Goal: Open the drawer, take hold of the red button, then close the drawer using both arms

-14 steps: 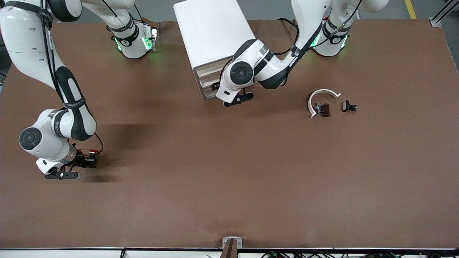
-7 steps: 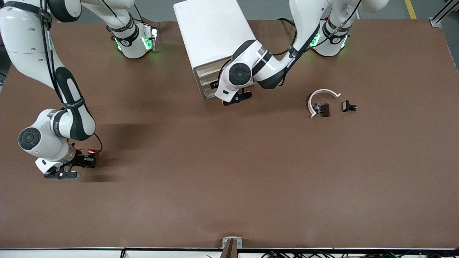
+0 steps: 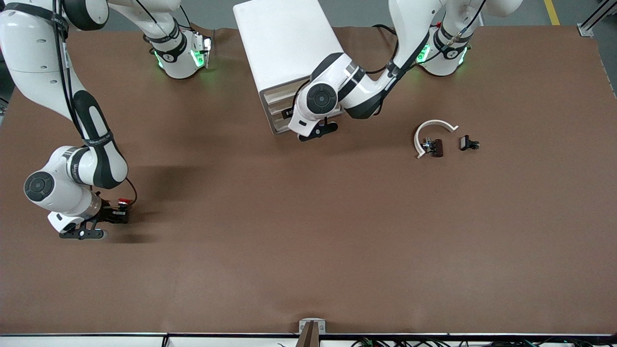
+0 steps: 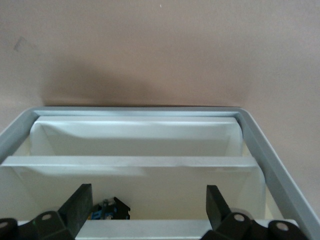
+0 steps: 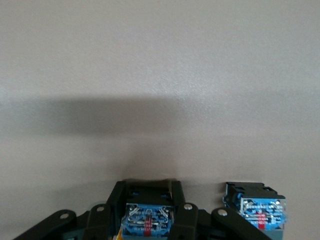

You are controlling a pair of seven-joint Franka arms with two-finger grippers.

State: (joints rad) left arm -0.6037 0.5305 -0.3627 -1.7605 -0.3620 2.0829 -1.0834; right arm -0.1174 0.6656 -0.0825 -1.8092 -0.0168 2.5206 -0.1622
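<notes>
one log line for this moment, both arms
left pincer: open, at the drawer unit front | right pincer: shut on the button, low over the table at the right arm's end | drawer: state unclear

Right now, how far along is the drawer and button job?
Done: the right gripper is shut on the red-capped button at the right arm's end of the table. In hand: the open left gripper sits at the white drawer unit. Left: the drawer's state is unclear, so closing is unconfirmed.
</notes>
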